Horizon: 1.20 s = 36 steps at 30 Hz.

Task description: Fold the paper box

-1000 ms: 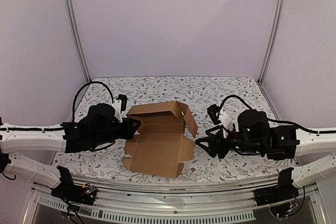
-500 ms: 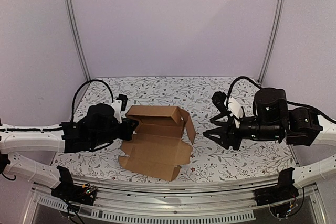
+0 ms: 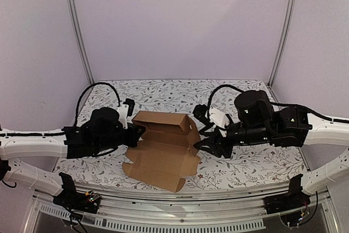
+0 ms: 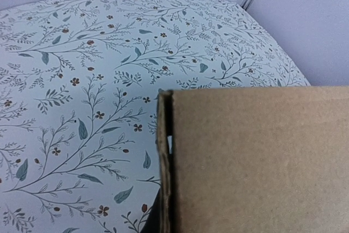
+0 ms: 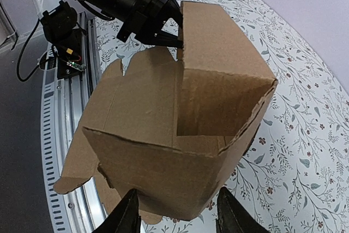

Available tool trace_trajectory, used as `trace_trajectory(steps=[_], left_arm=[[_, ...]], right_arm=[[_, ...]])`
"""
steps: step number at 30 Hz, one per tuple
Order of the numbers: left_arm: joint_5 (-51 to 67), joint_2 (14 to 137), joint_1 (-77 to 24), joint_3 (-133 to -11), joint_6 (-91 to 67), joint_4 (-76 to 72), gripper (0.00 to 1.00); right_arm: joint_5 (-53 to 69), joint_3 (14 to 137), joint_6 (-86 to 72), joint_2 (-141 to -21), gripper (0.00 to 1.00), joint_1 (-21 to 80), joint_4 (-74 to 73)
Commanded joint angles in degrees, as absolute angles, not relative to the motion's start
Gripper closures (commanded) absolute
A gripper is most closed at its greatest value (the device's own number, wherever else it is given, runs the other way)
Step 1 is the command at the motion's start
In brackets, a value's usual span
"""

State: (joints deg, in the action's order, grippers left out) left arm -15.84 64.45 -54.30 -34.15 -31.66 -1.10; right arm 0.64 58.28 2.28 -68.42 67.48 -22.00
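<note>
We find the paper box (image 3: 162, 156) half-erected at the centre of the table (image 3: 251, 165). The left gripper (image 3: 136, 132) stays clamped tight on the box's left wall. Over the last second the right gripper (image 3: 203, 141) has travelled leftward up to the box's right flap, which now stands more upright. Its jaws are apart and hold nothing.
</note>
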Motion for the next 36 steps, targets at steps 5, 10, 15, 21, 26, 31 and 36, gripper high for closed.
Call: trace_trajectory(steps=[5, 10, 15, 21, 26, 31, 36], left_arm=[[-16.0, 66.2, -53.9, -36.8, -32.3, 1.5, 1.00], [-17.1, 67.5, -53.9, -37.9, -33.1, 3.2, 1.00], [-18.3, 68.2, -53.9, -38.8, -34.0, 4.9, 1.00], [-20.1, 68.9, -53.9, -39.5, -35.8, 6.5, 1.00], [-21.5, 68.9, -53.9, -39.8, -37.1, 7.6, 1.00], [-22.5, 69.1, -53.9, -39.8, -38.6, 8.0, 1.00], [-22.9, 70.0, -54.0, -39.7, -39.7, 7.7, 1.00]], right_arm=[[0.5, 61.3, 1.4, -74.4, 0.59, 67.5, -18.3], [-7.7, 61.6, -0.8, -78.4, 0.60, 68.1, -15.9], [-17.0, 61.6, -3.2, -80.6, 0.57, 69.9, -12.0], [-28.0, 62.1, -4.1, -83.7, 0.52, 72.3, -9.3], [-31.6, 61.6, -6.4, -85.4, 0.51, 72.7, -5.6], [-34.6, 60.5, -9.5, -87.0, 0.52, 72.9, 0.2], [-37.3, 60.9, -10.5, -90.0, 0.55, 73.3, 5.2]])
